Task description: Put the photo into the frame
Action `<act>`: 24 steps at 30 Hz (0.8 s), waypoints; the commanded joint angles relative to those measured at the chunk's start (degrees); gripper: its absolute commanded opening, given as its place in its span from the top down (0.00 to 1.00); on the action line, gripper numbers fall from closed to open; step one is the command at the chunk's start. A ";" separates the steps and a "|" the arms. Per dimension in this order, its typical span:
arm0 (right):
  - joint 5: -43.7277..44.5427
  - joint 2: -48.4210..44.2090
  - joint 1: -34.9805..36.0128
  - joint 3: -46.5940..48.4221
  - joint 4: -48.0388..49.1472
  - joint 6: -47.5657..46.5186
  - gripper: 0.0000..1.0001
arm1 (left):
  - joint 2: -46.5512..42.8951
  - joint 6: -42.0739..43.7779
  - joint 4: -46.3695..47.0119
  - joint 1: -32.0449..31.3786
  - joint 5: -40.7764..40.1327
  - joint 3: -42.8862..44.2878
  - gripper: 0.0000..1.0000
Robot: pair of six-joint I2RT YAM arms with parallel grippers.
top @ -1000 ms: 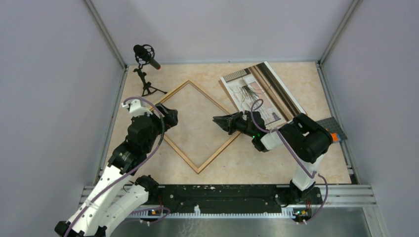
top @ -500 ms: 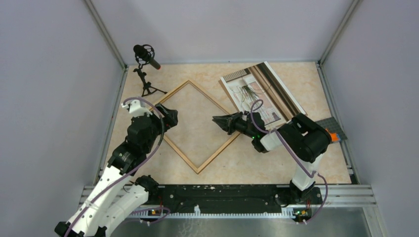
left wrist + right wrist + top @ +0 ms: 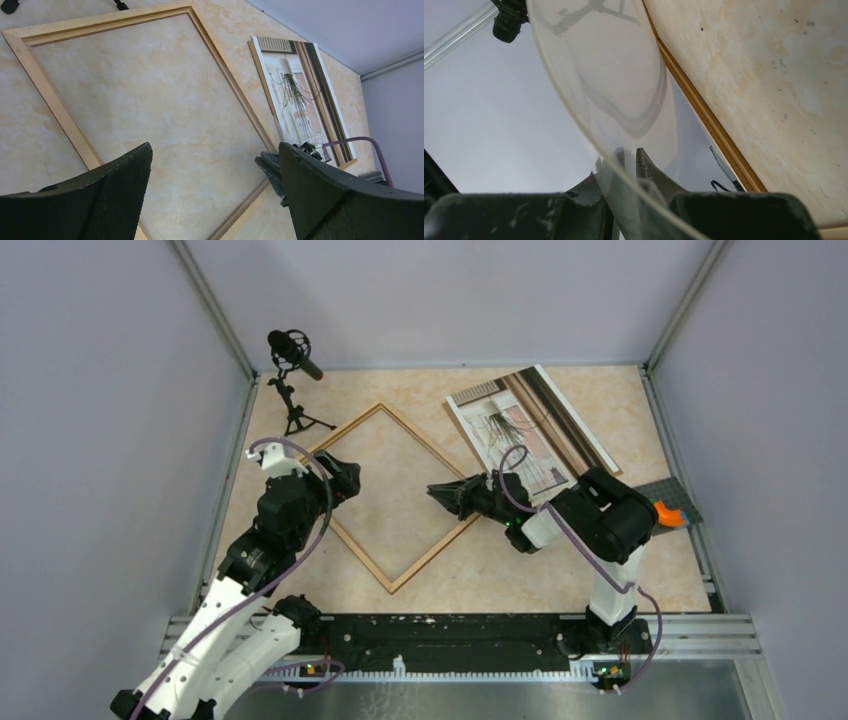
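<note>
Photo (image 3: 515,430) and frame (image 3: 429,462) lie apart from where I stand; the photo is face up and flat on the bench (image 3: 500,570) in the upper right of the overhead view, wholly outside the moulding, its near corner close to the frame's right-hand corner; the frame sits left of centre, turned like a diamond, with bare bench showing through its opening. So the main job is not yet done; the print has to be lifted, carried across and squared into that opening.

The left end effector (image 3: 215,150) hovers over the frame's left side, fingers spread wide, nothing between them; the right end effector (image 3: 440,492) reaches over the frame's right-hand corner, and its wrist camera shows the fingers drawn nearly together on a thin clear sheet (image 3: 624,75), bowed and full of reflections; I take it for the glazing, though I can't be sure.

From overhead that sheet is all but invisible, so I cannot tell how far it extends or whether it rests on the frame; the right arm also covers the photo's lower corner; a microphone on a tripod (image 3: 293,348) stands in the upper left.
</note>
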 commanded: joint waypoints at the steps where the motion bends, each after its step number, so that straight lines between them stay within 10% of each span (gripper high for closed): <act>1: -0.53 1.09 1.24 0.96 2.54 -2.12 1.00 | -0.74 -0.61 1.25 -0.05 0.38 -0.40 0.02; 11: -0.14 0.67 1.08 2.13 -2.99 -11.59 0.92 | -0.93 -0.99 1.17 -0.05 1.29 -1.07 0.02; 24: -1.30 -8.61 0.96 7.88 -30.36 -26.28 0.45 | -1.30 -0.94 0.85 -0.05 1.46 -1.37 0.02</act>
